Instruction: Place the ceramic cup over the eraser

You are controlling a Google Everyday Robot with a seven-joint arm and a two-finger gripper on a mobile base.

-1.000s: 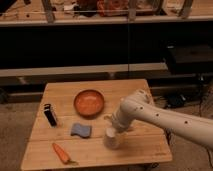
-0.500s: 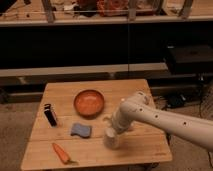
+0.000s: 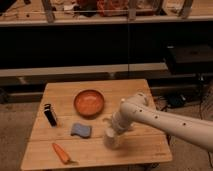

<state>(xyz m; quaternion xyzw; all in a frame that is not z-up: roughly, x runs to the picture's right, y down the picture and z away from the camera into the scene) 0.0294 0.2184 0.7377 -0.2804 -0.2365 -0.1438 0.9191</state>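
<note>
The whitish ceramic cup point(image 3: 111, 140) stands near the front middle of the wooden table point(image 3: 140, 150). My gripper point(image 3: 113, 131) points down from the white arm, which comes in from the right, and sits right at the cup's top, touching or enclosing it. The blue-grey eraser point(image 3: 80, 130) lies flat on the table a short way left of the cup, apart from it.
An orange bowl point(image 3: 89, 102) sits behind the eraser and cup. A black oblong object point(image 3: 50, 116) stands at the left. A carrot point(image 3: 62, 152) lies near the front left edge. Dark shelving stands behind the table.
The arm's wrist has shifted slightly left and down over the cup. The cup, eraser and other objects stay where they were.
</note>
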